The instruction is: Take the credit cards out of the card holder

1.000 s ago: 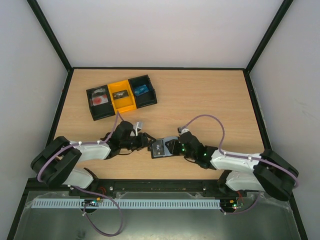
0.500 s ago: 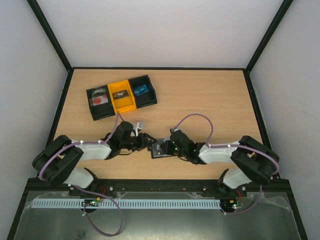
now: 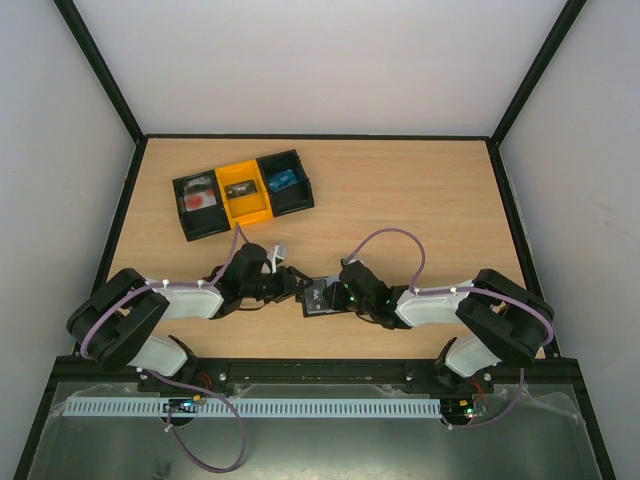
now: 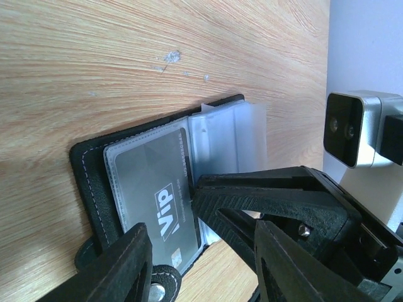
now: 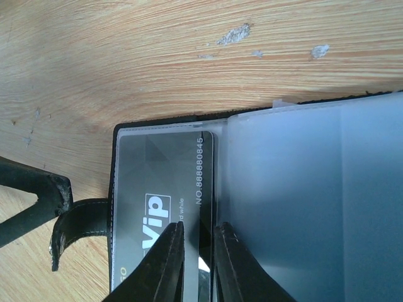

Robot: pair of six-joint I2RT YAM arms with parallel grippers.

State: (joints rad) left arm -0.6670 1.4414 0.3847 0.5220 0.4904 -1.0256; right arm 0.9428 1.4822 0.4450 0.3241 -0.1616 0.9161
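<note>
No card is out yet: the card holder [image 4: 88,182] is lying open on the worktop [image 4: 94,63], the grey VIP card [image 5: 157,189] is sitting inside it, right fingers [image 5: 170,258] are hovering nearly together at its edge with the grip unclear, and left fingers [image 4: 129,264] are standing apart by the tab [image 5: 82,217].

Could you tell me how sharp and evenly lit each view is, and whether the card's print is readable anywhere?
Top external view: soft even light, the card holder too small to show print. Left wrist view: the grey card is sharp, its Vip logo legible; the clear sleeves look milky. Right wrist view: number and logo readable, the right gripper dark at the bottom edge.
</note>
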